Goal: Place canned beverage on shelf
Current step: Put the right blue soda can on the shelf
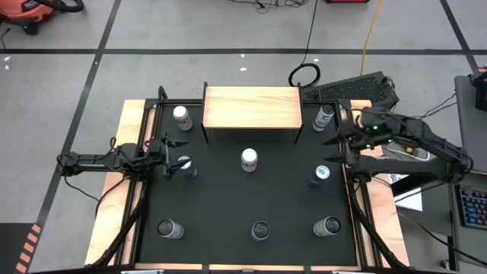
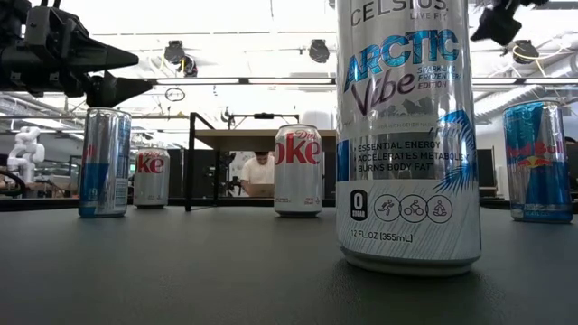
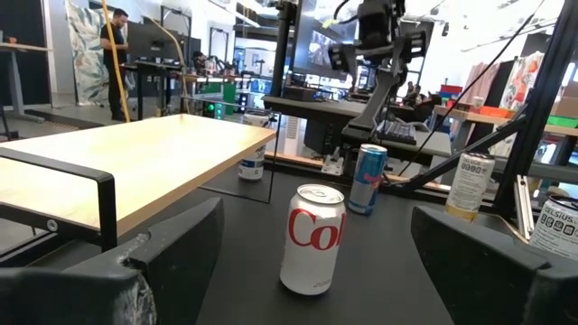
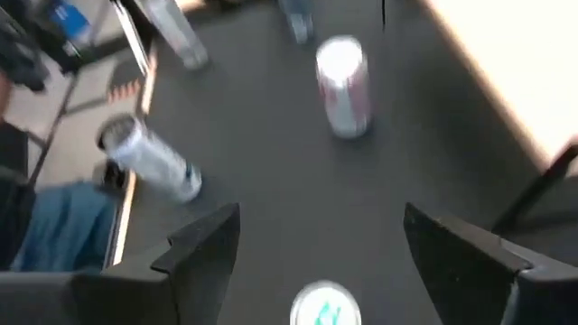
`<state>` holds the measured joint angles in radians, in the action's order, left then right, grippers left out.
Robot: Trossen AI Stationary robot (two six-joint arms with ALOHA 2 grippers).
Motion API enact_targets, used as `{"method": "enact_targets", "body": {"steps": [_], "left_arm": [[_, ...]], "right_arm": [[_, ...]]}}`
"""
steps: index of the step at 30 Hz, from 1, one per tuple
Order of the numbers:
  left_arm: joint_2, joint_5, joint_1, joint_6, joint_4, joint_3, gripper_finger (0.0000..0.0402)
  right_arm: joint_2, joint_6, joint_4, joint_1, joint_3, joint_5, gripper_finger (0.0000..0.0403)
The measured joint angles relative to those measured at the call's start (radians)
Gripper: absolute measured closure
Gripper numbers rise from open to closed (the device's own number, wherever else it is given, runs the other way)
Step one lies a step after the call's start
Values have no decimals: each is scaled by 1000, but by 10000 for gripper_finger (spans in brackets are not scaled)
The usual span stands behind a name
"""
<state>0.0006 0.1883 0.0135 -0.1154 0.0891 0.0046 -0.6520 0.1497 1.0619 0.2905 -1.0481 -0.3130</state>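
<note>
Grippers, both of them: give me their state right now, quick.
Left gripper: open, holding nothing, at the table's left side by a can.
Right gripper: open, holding nothing, at the table's right side above a can.

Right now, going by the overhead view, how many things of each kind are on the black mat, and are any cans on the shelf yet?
Cans standing on the black mat: 8
Cans on top of the shelf: 0
Shelf: 1
Total: 9 things, 8 cans and 1 shelf.
</note>
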Motion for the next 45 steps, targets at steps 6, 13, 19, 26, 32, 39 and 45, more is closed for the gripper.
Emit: {"method": "enact_targets", "body": {"steps": [6, 13, 19, 26, 32, 39, 45], "left_arm": [[0, 0, 0, 0, 0, 0, 41], [0, 0, 0, 0, 0, 0, 41], [0, 0, 0, 0, 0, 0, 41], [0, 0, 0, 0, 0, 0, 41], [0, 0, 0, 0, 0, 0, 41], [0, 0, 0, 0, -1, 0, 41], [0, 0, 0, 0, -1, 0, 41]], "right_arm": [[-45, 28, 117, 0, 0, 1, 106], [-65, 99, 222, 0, 0, 2, 106], [-67, 123, 222, 0, 0, 2, 106], [-69, 183, 222, 0, 0, -1, 106], [-102, 233, 222, -11, 0, 19, 106], [-178, 272, 237, -82, 0, 36, 106], [-226, 370, 335, -165, 0, 55, 106]]}}
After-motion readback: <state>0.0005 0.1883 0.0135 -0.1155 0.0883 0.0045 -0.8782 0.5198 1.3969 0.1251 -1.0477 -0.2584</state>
